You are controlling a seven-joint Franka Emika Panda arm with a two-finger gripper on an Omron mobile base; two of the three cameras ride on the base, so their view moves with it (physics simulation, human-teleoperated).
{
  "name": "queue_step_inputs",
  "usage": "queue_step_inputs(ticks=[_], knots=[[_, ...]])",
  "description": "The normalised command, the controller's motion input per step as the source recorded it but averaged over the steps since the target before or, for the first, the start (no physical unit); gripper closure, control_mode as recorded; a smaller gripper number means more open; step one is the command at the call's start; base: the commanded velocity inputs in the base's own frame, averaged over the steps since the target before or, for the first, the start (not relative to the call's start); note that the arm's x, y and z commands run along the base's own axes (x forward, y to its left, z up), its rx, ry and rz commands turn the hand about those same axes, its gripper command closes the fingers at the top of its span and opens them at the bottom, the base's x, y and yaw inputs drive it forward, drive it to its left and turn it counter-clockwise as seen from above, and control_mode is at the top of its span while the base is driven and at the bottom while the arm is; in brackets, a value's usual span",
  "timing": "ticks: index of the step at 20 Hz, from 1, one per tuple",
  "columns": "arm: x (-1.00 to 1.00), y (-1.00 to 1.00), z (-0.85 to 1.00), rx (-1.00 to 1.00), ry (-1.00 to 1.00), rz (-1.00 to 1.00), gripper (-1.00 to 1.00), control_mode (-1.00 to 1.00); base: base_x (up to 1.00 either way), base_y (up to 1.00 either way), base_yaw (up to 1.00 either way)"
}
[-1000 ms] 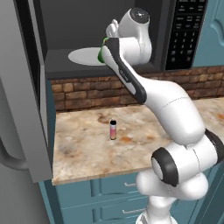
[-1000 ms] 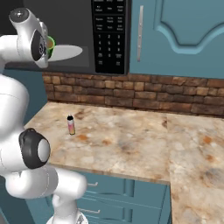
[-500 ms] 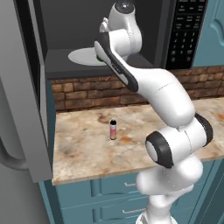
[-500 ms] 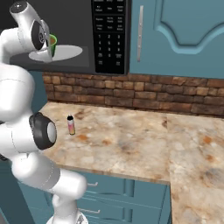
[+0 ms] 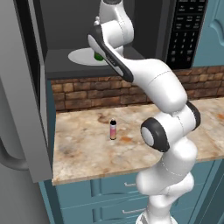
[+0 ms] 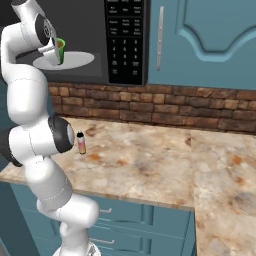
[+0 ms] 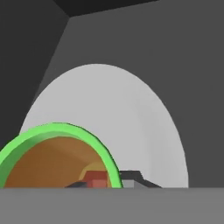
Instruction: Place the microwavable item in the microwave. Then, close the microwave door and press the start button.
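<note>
The microwavable item, a bright green cup [image 6: 60,50] with brown liquid [image 7: 52,162], sits low over the white turntable plate [image 6: 77,60] inside the microwave [image 5: 65,26]. I cannot tell whether it touches the plate. My gripper [image 6: 55,50] is shut on the cup's rim, with one fingertip inside the cup in the hand view [image 7: 107,181]. From the left, the cup [image 5: 99,56] peeks out behind my forearm above the plate [image 5: 78,56]. The microwave door [image 5: 22,87] stands wide open at the left, its curved handle [image 5: 11,157] toward me.
A slim pink bottle [image 5: 113,130] with a black cap stands on the marble counter [image 5: 83,148] below the microwave, also seen from the right [image 6: 81,143]. The black keypad panel [image 6: 125,40] is right of the cavity. Blue cabinets [image 6: 210,40] hang further right.
My upper arm links have swung left and in toward the cavity. The cup has sunk slightly toward the plate, still gripped.
</note>
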Motion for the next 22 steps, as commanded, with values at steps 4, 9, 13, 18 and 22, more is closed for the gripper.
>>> queue_step_inputs(ticks=[4,9,13,18,22], knots=[[-0.14,0.00,-0.57,-0.02,-0.01,0.04,-1.00,-1.00,0.00,0.00,0.00],[-0.01,-0.01,-0.03,0.00,-0.13,0.05,-1.00,-1.00,0.00,0.00,0.00],[0.00,-0.02,0.00,0.00,-0.19,0.06,-1.00,-1.00,0.00,0.00,0.00],[0.09,-0.05,0.00,0.00,-0.14,0.07,-1.00,-1.00,0.00,0.00,0.00],[0.28,-0.08,0.00,0.00,-0.05,0.08,-1.00,-1.00,0.00,0.00,0.00]])
